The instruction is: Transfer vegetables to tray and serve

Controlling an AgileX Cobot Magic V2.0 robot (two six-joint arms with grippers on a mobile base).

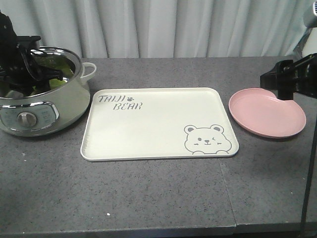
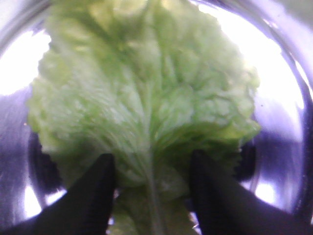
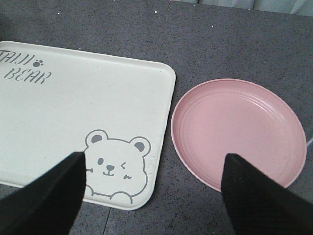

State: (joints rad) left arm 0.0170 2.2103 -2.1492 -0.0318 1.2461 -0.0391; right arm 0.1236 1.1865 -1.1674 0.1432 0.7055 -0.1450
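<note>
Grey counter (image 1: 148, 198) carries the cream tray (image 1: 158, 124) while, down in the steel pot (image 1: 59, 99), the left fingers (image 2: 90, 196) straddle the lettuce leaf (image 2: 146, 98) at its stem, apparently not yet pinching, and the right fingers (image 3: 49, 196) spread empty; a shallow nip could tear it.

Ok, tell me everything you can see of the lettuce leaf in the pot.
The lettuce leaf is crinkled, light green, with a pale rib down its middle. It lies spread inside the shiny metal pot, stem end toward the left gripper, whose black fingers stand apart on either side of the rib. Contact is unclear.
</note>
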